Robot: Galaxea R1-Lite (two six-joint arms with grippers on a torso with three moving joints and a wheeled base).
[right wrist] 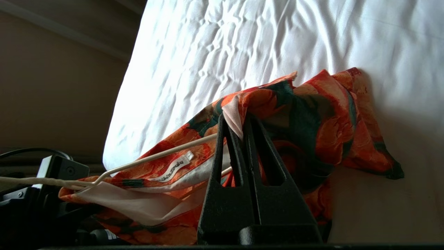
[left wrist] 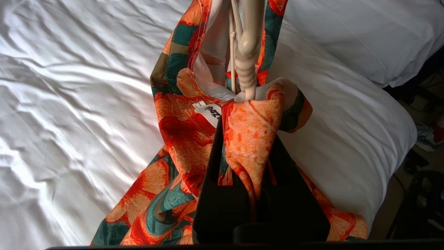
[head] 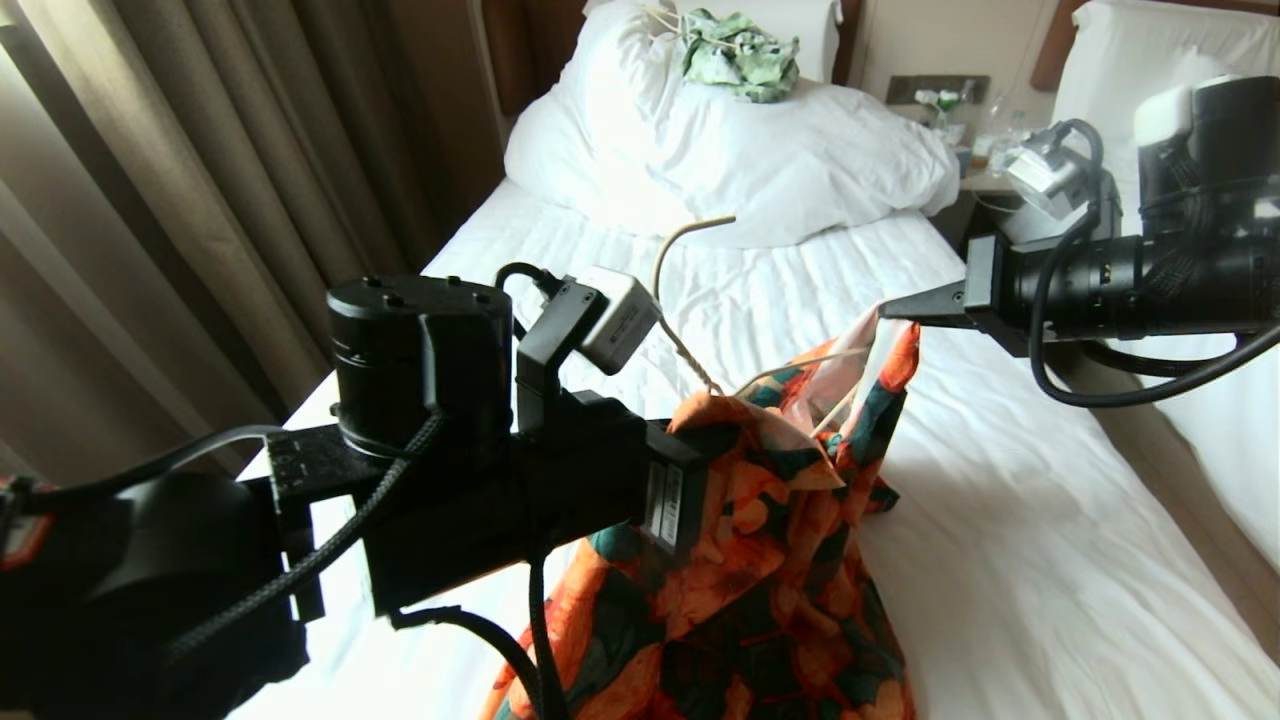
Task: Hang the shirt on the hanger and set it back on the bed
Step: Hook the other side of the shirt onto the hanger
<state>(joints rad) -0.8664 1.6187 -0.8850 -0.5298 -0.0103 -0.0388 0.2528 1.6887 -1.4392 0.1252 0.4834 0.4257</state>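
Note:
The orange-flowered shirt (head: pixel 760 540) hangs bunched above the bed (head: pixel 1000 520), and its lower part trails on the white sheet. My left gripper (left wrist: pixel 249 132) is shut on a fold of the collar. The cream hanger's twisted neck (left wrist: pixel 247 69) rises out of that fold; whether the wire is also gripped is hidden. The hanger's hook (head: pixel 685 240) sticks up toward the duvet. My right gripper (head: pixel 885 312) is shut on a shirt edge with its pale inner side (right wrist: pixel 233 119) showing. The hanger's wire arm (right wrist: pixel 156 158) lies inside the open shirt.
A pale green garment (head: pixel 740 50) with another hanger lies on the bulky duvet (head: pixel 800 170) at the head of the bed. Curtains (head: pixel 150 200) hang close on the left. A nightstand (head: pixel 975 150) and a second bed (head: pixel 1200 420) stand on the right.

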